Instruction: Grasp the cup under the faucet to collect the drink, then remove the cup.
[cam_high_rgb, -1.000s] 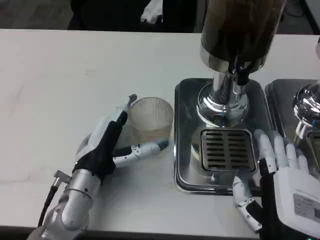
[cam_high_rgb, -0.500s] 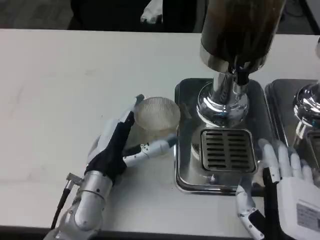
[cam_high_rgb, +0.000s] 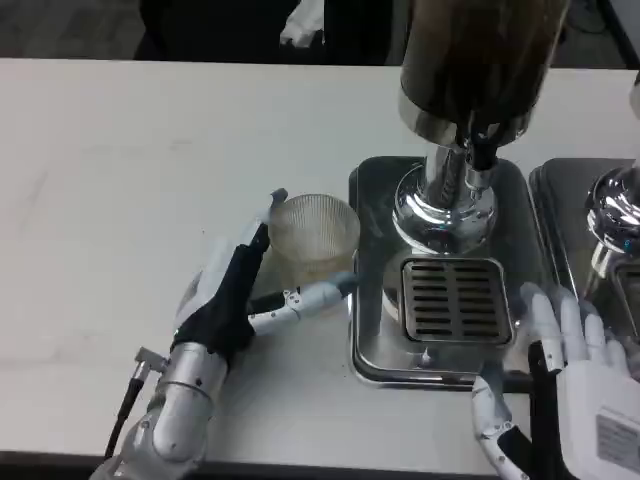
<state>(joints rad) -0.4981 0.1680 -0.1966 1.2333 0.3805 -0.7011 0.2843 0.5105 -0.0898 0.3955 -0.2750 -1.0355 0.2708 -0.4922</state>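
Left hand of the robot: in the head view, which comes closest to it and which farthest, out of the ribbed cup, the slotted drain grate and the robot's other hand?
1. The ribbed cup, enclosed by the left hand fingers, left of the tray.
2. The slotted drain grate, in the steel tray under the faucet, to the cup's right.
3. The right hand, at the picture's lower right corner.

Cup (cam_high_rgb: 314, 232): clear, upright on white table (cam_high_rgb: 120, 180), beside drip tray (cam_high_rgb: 368, 340)
Left hand (cam_high_rgb: 232, 295): fingers around cup
Right hand (cam_high_rgb: 575, 385): spread, near tray's corner
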